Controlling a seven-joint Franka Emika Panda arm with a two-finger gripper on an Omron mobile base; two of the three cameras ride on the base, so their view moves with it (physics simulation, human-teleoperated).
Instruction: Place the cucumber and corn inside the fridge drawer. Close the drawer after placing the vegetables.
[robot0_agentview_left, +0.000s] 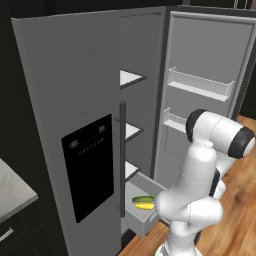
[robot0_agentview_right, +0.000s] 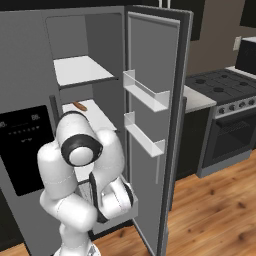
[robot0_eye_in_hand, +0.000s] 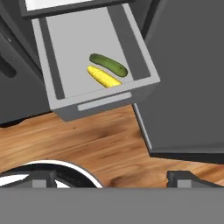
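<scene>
The fridge drawer (robot0_eye_in_hand: 57, 94) stands pulled out at the bottom of the fridge, its flat front facing the wooden floor (robot0_eye_in_hand: 96, 140). Inside it lie the cucumber (robot0_eye_in_hand: 109, 64) and the corn (robot0_eye_in_hand: 104, 77), side by side and touching or nearly so, both slanted the same way across the drawer's floor. In the hand view the cucumber is the one farther from the drawer front, and the corn lies between it and the front wall. The left base view shows the same pair, the cucumber (robot0_agentview_left: 142, 199) just above the corn (robot0_agentview_left: 145, 205), in the drawer (robot0_agentview_left: 145, 225) that juts out beside the arm.

The hand (robot0_eye_in_hand: 109, 178) hangs above the floor in front of the drawer, well apart from the vegetables and holding nothing. Its two dark fingertips (robot0_eye_in_hand: 180, 177) sit far apart at the bottom of the hand view, so the hand is open.

The right fridge door (robot0_agentview_right: 150, 125) stands swung wide, with two white door bins (robot0_agentview_right: 147, 95) on its inner side. White shelves (robot0_agentview_right: 82, 70) rise above the drawer, and a small brown item (robot0_agentview_right: 80, 106) rests on the middle one. The left fridge door (robot0_agentview_left: 75, 125) with its black dispenser panel (robot0_agentview_left: 89, 167) is closed. A stove (robot0_agentview_right: 225, 100) stands to the right of the fridge.
</scene>
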